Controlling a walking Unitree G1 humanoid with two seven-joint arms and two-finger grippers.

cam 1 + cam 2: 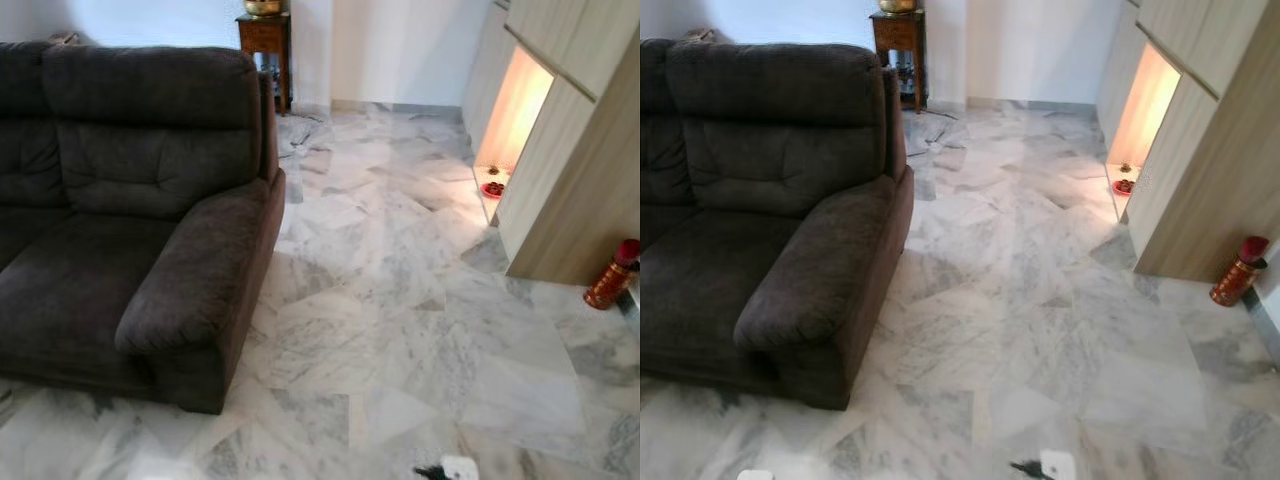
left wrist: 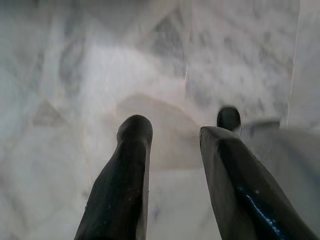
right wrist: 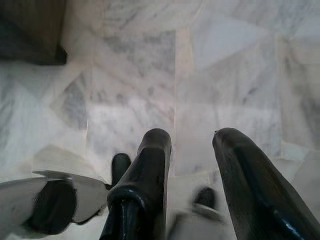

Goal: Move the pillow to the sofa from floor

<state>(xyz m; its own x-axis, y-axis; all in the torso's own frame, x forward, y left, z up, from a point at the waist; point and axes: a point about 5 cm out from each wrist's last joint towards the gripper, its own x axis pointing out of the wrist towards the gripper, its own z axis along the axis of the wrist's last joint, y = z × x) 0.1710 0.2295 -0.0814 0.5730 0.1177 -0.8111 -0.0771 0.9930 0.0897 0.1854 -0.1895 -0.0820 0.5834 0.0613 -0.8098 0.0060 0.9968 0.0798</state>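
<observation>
Head view: sofa point(image 1: 130, 210) left, cabinet point(image 1: 575, 150) right, marble floor point(image 1: 400, 300) between.

Sofa point(image 1: 150, 200): dark matt plush cloth. Floor point(image 1: 400, 300): polished grey-veined marble, glossy. Cabinet point(image 1: 580, 150): matt pale wood grain.

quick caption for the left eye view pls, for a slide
Dark grey sofa on the left of a marble floor, a small wooden table behind it and a lit cabinet niche at right.

text: none legible | labels: none | surfaces checked: sofa point(image 1: 150, 230), floor point(image 1: 400, 300), red bottle point(image 1: 612, 275)
</observation>
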